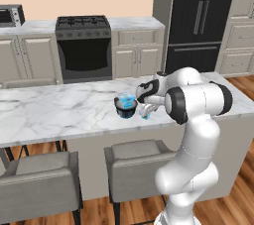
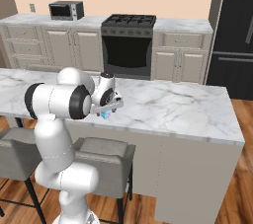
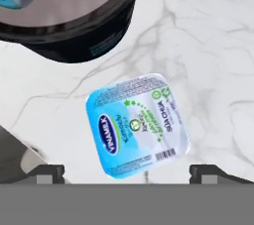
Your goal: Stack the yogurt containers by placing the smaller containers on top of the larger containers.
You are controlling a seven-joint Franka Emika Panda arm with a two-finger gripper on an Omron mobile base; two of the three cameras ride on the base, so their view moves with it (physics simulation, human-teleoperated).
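Smaller yogurt cup (image 3: 137, 126) on marble counter (image 3: 213, 45), larger cup (image 1: 127, 102) inside dark bowl (image 3: 74, 21)

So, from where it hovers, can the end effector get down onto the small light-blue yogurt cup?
Probably yes. The open end effector hangs straight over the small light-blue yogurt cup, nothing lies between them, and the dark round container sits apart from it on the white marble counter.

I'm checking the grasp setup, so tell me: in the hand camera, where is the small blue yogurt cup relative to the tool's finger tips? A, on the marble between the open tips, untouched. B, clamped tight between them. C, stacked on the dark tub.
A: the small yogurt cup sits on the marble counter between the spread tips of the tool, clear of both, below the dark tub.
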